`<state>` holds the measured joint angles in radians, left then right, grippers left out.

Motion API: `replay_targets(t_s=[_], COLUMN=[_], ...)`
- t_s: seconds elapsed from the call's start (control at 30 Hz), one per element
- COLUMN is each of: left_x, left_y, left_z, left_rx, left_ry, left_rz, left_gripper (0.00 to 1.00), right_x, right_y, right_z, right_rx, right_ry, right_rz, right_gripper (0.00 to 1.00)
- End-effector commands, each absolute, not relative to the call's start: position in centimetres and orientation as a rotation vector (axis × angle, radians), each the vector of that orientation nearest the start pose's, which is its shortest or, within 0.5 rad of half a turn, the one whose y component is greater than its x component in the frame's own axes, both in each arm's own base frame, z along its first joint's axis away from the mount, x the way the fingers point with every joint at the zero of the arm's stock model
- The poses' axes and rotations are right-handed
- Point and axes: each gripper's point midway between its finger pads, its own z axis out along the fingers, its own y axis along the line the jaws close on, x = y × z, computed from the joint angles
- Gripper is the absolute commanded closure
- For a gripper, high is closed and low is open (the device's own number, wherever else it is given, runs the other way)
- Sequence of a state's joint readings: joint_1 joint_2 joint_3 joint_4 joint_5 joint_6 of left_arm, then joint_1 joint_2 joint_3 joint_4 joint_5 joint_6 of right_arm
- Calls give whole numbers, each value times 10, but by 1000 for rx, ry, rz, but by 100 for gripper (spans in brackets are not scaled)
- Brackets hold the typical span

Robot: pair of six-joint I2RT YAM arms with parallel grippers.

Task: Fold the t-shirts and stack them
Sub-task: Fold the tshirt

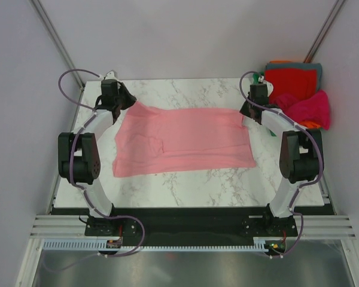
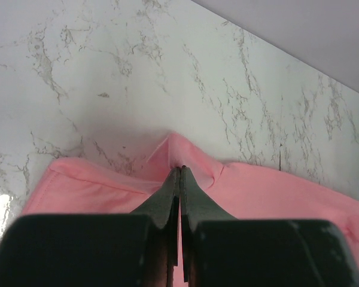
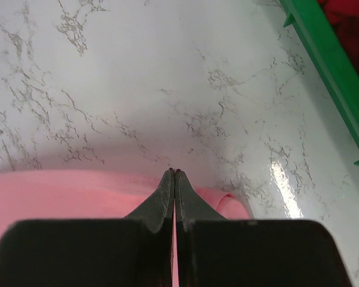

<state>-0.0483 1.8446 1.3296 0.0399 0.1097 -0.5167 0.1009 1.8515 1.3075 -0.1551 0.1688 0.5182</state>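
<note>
No writing, label, brand mark or number can be read anywhere in the three views: none on the cloth, none on the arms, none on the marbled surface.

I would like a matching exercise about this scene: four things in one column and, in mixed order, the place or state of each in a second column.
Column 1
1. left end effector
2. right end effector
3. salmon-pink t-shirt
4. plastic bin

Column 2
A. green, to the right of the shirt
B. spread out on the marble table
C. shut on the shirt's far-right corner
D. shut on the shirt's far-left corner

Pairs: 1-D, 2-C, 3-B, 4-A.
</note>
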Motion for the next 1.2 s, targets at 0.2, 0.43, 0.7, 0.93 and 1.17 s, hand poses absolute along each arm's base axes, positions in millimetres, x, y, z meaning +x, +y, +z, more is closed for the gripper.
replay_targets(t_s=[0.2,0.43,0.7,0.93,1.17], left_x=[498,472,457,442,423], left_y=[-61,-60,-63,-58,-57], left_z=[204,200,195,198,212], left_rx=[-314,-321,-297,-300,-306], left_ry=[1883,1890,1879,1855,1808], left_rz=[-442,-440,-456,-436,-434], left_gripper=[98,98,98,98,98], right_x=[480,485,519,508,489], right_y=[23,12,21,18,11], right_z=[124,142,137,120,120], right_rx=[560,546,481,528,545], right_ry=[2186,2158,2189,2221,2221], right_rz=[34,3,34,42,28], right_gripper=[100,100,100,100,100])
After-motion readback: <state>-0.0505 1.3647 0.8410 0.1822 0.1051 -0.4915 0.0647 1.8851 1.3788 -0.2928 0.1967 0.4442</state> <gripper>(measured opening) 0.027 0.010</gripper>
